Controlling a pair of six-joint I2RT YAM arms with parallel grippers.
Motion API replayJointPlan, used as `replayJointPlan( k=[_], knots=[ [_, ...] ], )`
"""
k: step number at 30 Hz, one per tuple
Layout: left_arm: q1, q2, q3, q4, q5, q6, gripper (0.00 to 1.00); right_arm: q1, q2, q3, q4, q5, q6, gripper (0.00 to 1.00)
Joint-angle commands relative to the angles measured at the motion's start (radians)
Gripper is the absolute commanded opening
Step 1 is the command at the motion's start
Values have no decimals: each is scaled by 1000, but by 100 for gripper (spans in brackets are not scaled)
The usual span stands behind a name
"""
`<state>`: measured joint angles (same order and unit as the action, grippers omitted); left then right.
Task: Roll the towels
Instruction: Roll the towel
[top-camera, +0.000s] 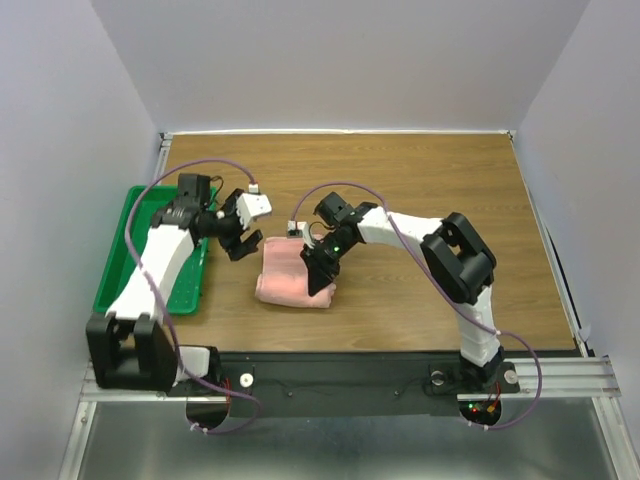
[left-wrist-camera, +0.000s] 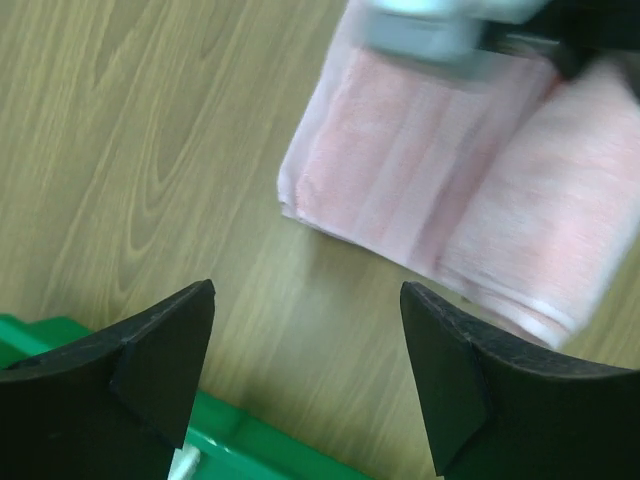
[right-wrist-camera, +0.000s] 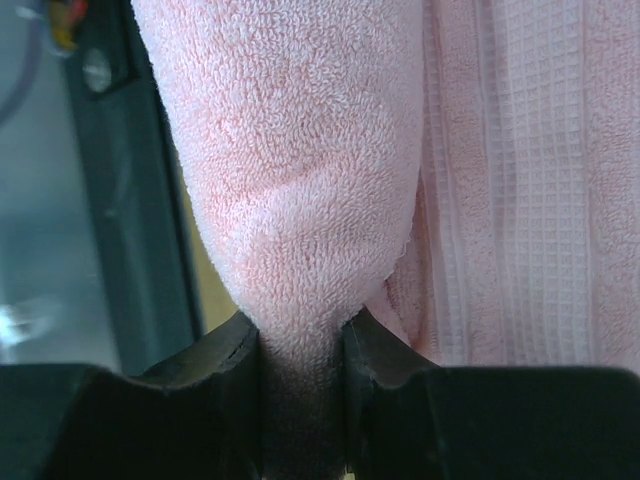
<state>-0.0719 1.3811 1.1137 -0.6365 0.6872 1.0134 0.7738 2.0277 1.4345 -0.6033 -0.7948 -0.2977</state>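
Top external: wood table (top-camera: 450, 200), pink towel (top-camera: 281, 276), green tray (top-camera: 108, 280), pale walls (top-camera: 340, 60).

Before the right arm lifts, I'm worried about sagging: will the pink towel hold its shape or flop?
Probably floppy: the pink towel bunches into a soft fold where the right gripper pinches it. Likely grippy, not slippery, given its terry loops.

You see a folded salmon-pink terry towel (top-camera: 283, 278) on the brown wooden table (top-camera: 430, 180). Your right gripper (top-camera: 322, 272) is down on its right edge. Your left gripper (top-camera: 243, 243) hovers just left of it, near the green plastic tray (top-camera: 112, 268).
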Motion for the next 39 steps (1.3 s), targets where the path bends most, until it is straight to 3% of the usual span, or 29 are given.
replayJointPlan(
  k=[1, 7, 10, 14, 21, 25, 28, 29, 31, 32, 33, 35, 38, 39],
  knots=[
    [-58, -265, -156, 46, 16, 108, 87, -28, 140, 53, -188, -101, 42, 1],
    [-417, -493, -368, 99, -185, 56, 93, -67, 276, 193, -276, -219, 75, 1],
    [-590, -519, -445, 185, -300, -5, 99, -85, 344, 247, -308, -259, 97, 1],
    [-738, -484, -511, 320, -449, -30, 99, -96, 390, 271, -331, -276, 100, 3],
    [-789, -292, -566, 464, -592, 10, 99, -108, 439, 297, -380, -302, 59, 7],
    [-790, -263, -641, 529, -626, 50, 98, -111, 477, 337, -457, -323, -7, 9],
    [-790, -206, -640, 477, -620, 41, 78, -125, 485, 346, -477, -328, -15, 11],
    [-789, -191, -631, 444, -614, 30, 64, -130, 483, 348, -477, -325, -15, 14],
    [-789, -165, -602, 407, -595, 5, 47, -139, 474, 353, -474, -305, -11, 20],
    [-789, -165, -591, 365, -554, 2, 34, -157, 465, 356, -475, -304, -6, 25],
    [-789, -175, -583, 348, -533, 4, 29, -166, 453, 362, -472, -299, 5, 37],
    [-789, -179, -552, 284, -465, -10, 15, -215, 409, 375, -463, -291, 17, 48],
    [-789, -145, -502, 227, -416, -28, 6, -297, 343, 403, -437, -267, 57, 55],
    [-783, -114, -490, 192, -399, -41, 5, -318, 294, 406, -425, -241, 83, 64]
  ],
)
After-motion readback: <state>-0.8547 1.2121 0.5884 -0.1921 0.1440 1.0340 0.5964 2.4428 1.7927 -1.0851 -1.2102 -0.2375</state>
